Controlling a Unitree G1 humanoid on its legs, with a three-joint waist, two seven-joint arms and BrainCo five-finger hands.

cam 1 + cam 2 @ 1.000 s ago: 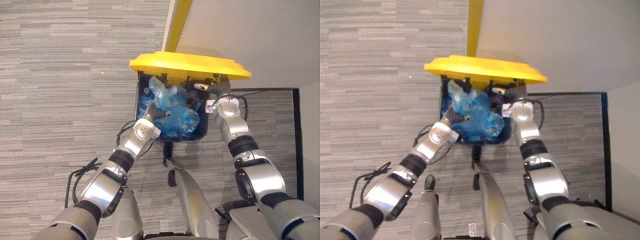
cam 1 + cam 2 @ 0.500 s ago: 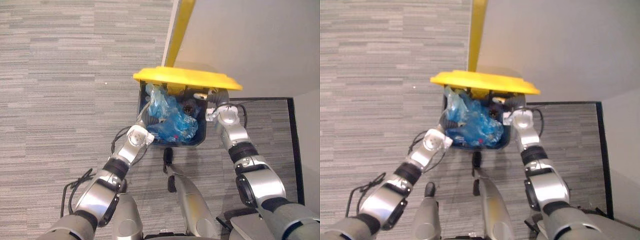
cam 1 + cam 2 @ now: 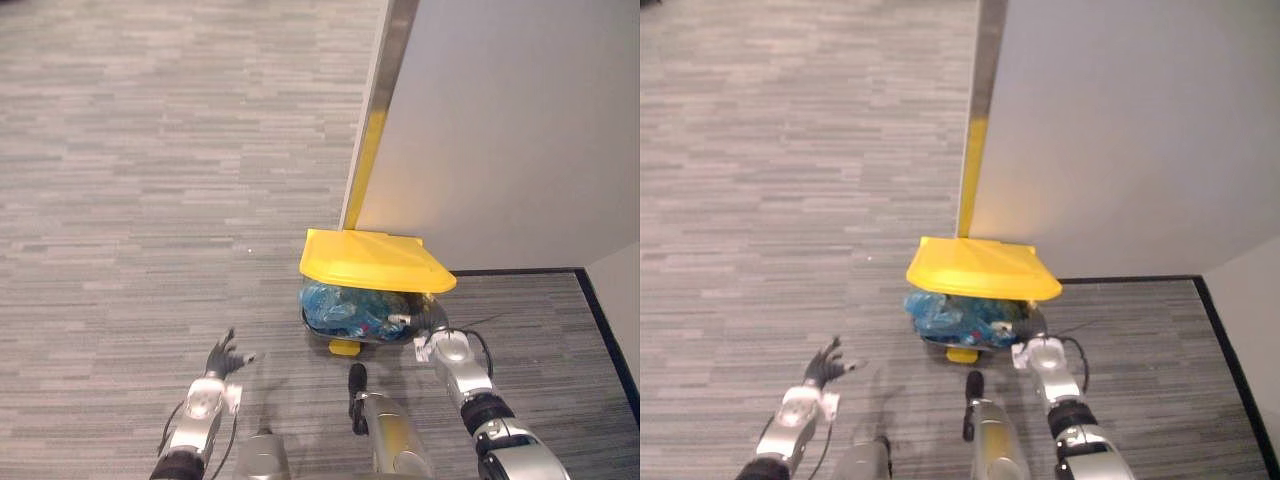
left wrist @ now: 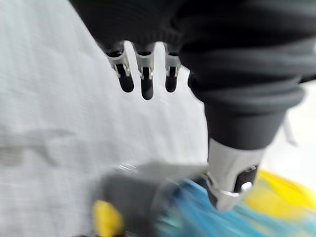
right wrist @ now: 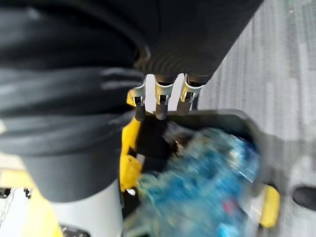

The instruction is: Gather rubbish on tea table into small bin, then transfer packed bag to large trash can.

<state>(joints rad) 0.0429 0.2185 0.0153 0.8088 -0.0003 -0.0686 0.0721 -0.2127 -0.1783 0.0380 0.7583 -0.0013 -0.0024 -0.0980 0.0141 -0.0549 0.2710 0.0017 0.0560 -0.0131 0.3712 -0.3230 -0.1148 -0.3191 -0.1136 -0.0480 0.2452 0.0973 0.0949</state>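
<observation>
Blue bag [image 3: 348,308] fills trash can [image 3: 318,330] under yellow lid [image 3: 370,262] beside wall [image 3: 500,130].

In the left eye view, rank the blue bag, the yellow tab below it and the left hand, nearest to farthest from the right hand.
1. Blue bag: under the lid, right beside the right hand.
2. Yellow tab: low in front of the bag, to the hand's left.
3. Left hand: far out on the robot's left.
</observation>
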